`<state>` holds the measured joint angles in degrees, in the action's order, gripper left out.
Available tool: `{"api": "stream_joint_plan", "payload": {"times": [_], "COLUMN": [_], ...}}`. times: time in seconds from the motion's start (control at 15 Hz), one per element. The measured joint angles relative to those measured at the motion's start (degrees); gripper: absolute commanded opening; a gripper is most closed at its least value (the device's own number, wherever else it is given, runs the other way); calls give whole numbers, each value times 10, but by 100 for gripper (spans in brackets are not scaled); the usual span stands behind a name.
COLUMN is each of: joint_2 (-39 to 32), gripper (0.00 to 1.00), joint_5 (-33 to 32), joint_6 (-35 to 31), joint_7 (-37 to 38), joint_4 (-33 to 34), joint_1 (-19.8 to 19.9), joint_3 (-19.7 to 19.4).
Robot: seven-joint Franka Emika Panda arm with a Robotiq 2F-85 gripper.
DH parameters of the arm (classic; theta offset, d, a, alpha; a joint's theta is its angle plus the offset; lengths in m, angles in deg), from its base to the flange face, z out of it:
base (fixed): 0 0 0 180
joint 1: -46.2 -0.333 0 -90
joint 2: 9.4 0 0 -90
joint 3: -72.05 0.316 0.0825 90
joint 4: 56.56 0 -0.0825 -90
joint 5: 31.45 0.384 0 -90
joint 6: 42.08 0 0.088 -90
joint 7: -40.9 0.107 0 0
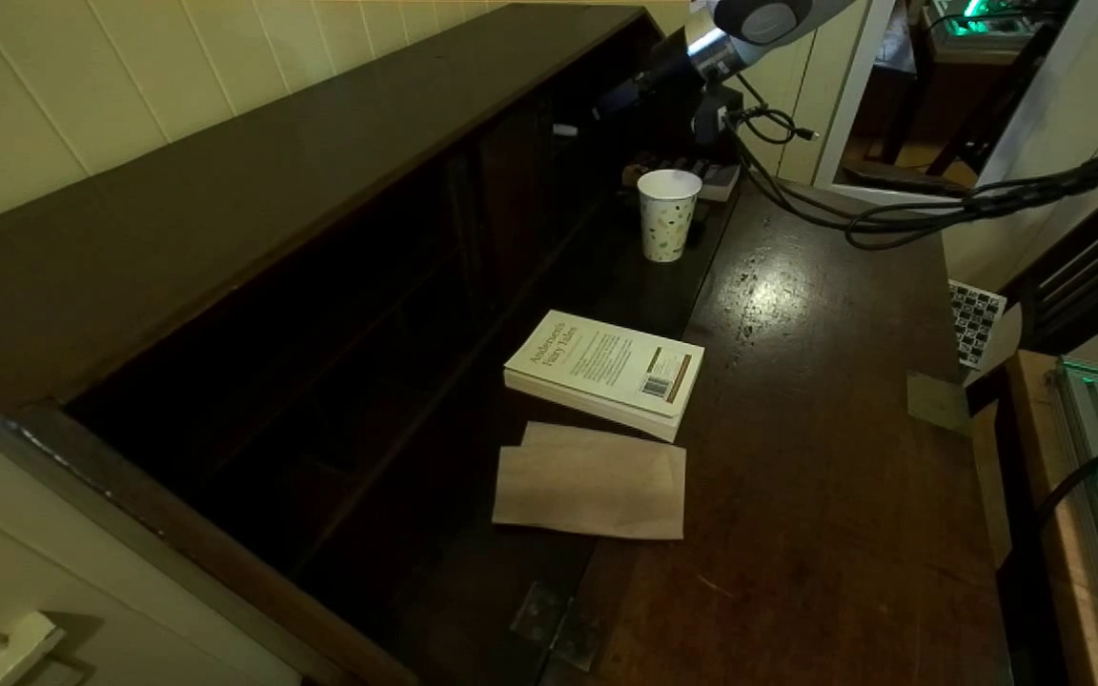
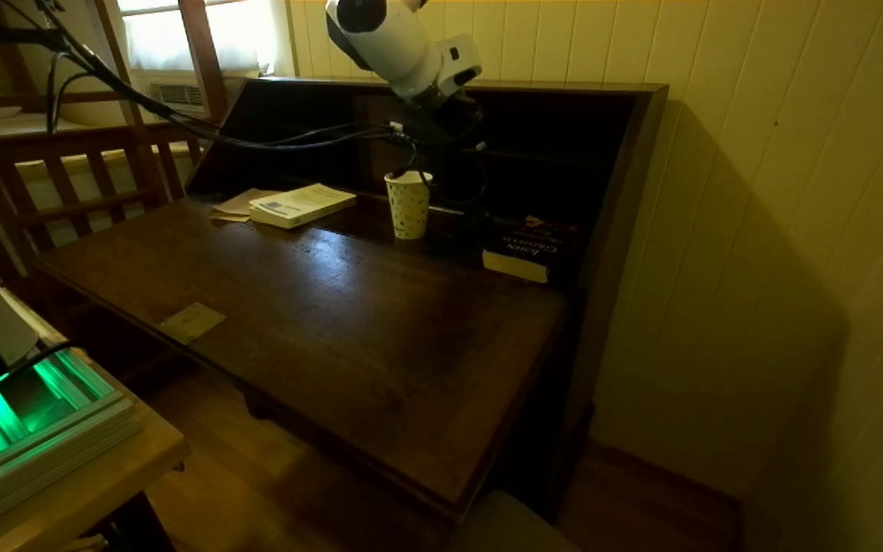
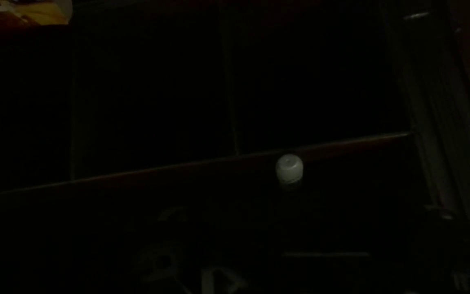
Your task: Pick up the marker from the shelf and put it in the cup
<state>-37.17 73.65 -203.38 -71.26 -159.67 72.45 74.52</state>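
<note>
The marker shows only its pale end (image 1: 564,130), which sticks out at a dark compartment of the brown shelf (image 1: 254,162); this end is also small in an exterior view (image 2: 480,146). In the wrist view the marker's white end (image 3: 289,169) points at the camera; its dark body is lost in shadow. My gripper (image 1: 612,101) reaches into the shelf close to the marker. In the wrist view faint finger parts lie far apart, so the gripper (image 3: 325,216) looks open, with nothing held. The white speckled cup (image 1: 669,217) stands upright on the desk, also seen in an exterior view (image 2: 409,205).
A white book (image 1: 606,372) and brown paper sheets (image 1: 592,486) lie on the desk in front of the shelf. A dark book (image 2: 522,253) lies near the shelf's end, beyond the cup. Cables (image 1: 854,224) hang from the arm close to the cup. Upright boards divide the compartments.
</note>
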Motion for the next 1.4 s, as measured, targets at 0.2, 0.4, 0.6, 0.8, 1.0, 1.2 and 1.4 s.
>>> {"api": "stream_joint_plan", "payload": {"times": [0.2,0.4,0.6,0.8,1.0,1.2,1.4], "joint_2": [-11,-25,-36,-46,-55,-65,-72], "gripper": [100,100,100,100,100,100,100], "joint_5": [29,45,48,50,61,71,73], "joint_6": [14,23,25,25,28,33,39], "joint_7": [-36,-55,-56,-56,-58,-67,-72], "joint_4": [5,17,31,45,61,73,80], "joint_1": [0,0,-1,-2,-3,-4,-5], "joint_3": [-1,-1,-1,0,1,2,2]}}
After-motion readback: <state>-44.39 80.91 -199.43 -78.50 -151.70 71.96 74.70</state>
